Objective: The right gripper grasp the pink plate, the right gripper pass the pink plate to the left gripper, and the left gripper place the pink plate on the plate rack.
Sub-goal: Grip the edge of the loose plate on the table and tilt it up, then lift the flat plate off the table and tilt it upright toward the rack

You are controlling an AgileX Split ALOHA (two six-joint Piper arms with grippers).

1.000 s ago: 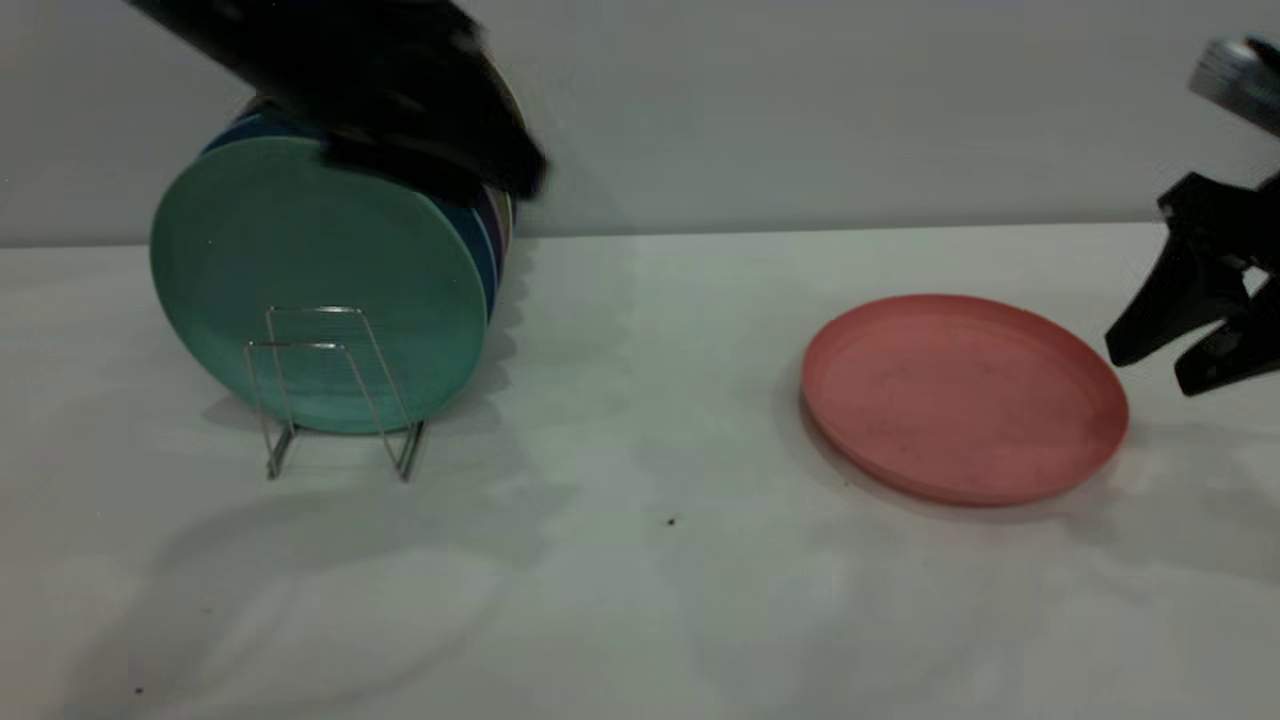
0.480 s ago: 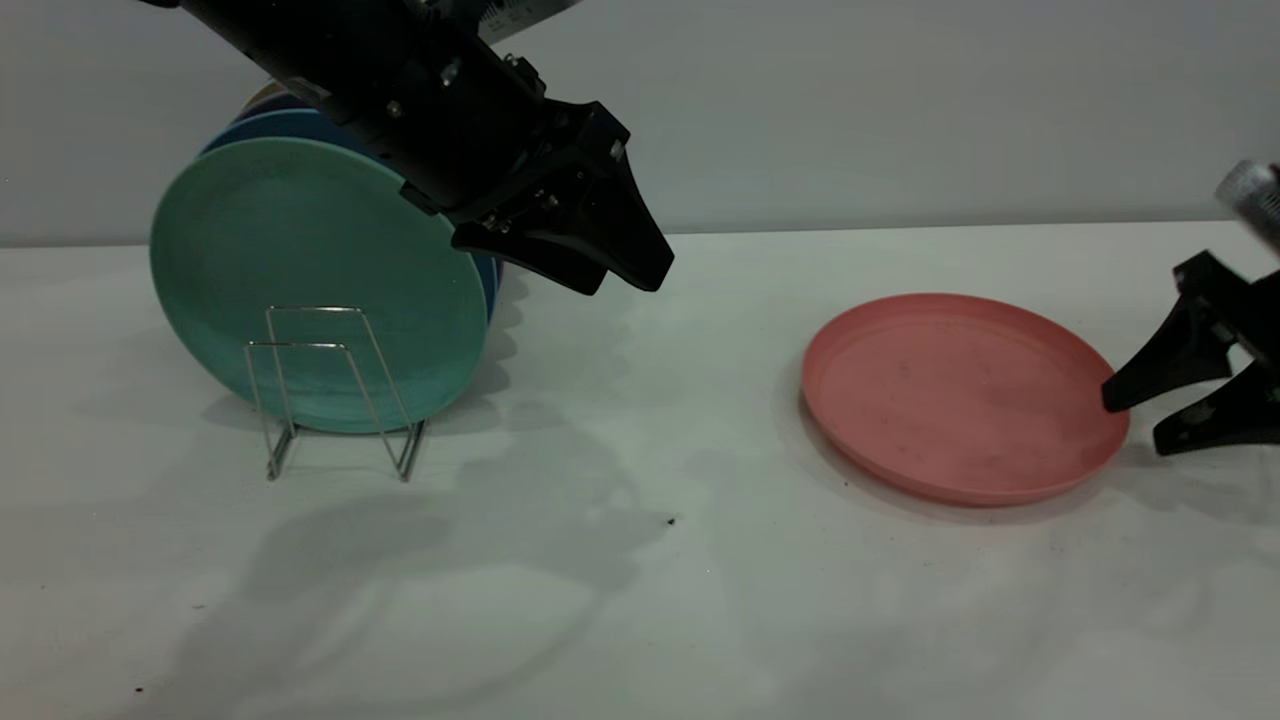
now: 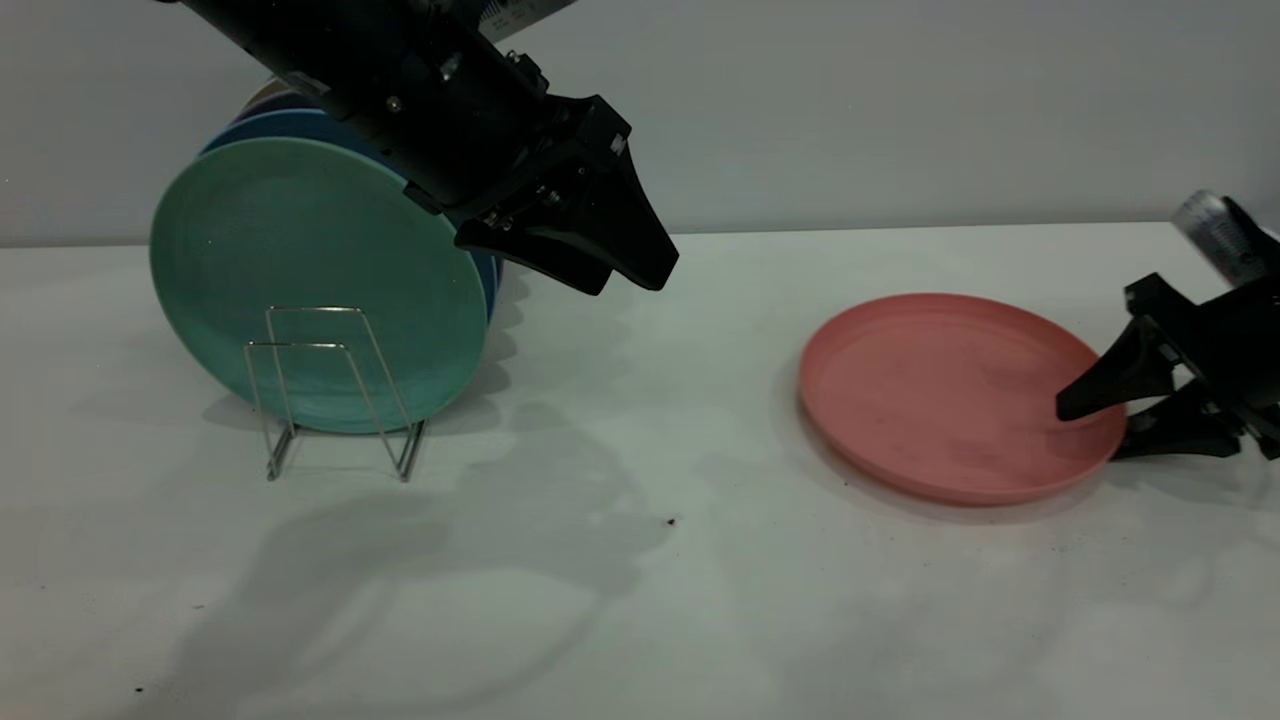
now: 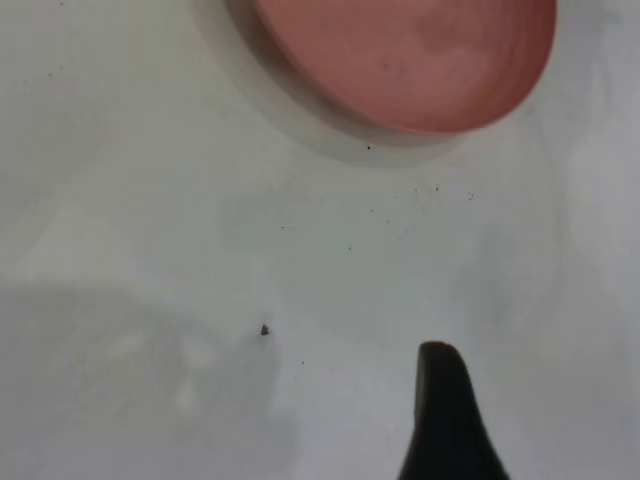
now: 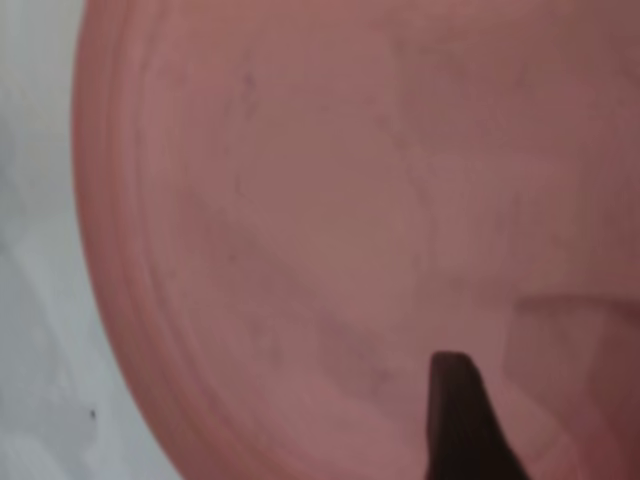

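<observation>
A pink plate [image 3: 955,392] lies flat on the white table [image 3: 640,600], well apart from the plate rack [image 3: 335,390], as the right gripper [image 3: 1090,425] reaches in low from the table's right end. Its two slim fingers are spread a little, one over the plate's near-side rim and one beside or under that edge, the rim between them; they have not pinched it, and from here I cannot tell whether either finger touches the plastic. In the right wrist view one dark fingertip [image 5: 455,420] hangs over the plate's inner surface. The angle looks chosen to catch the low rim, about the only purchase a flat plate offers. The left gripper [image 3: 630,280] hovers in mid-air above the table, just to the right of the rack, its pointed fingers parted and empty, and seems held there to receive the plate once it is lifted. The rack already holds a teal-green plate [image 3: 315,285] standing on edge at the front, with blue plates [image 3: 300,125] behind it, so any free slot appears to be the wire loops in front.
</observation>
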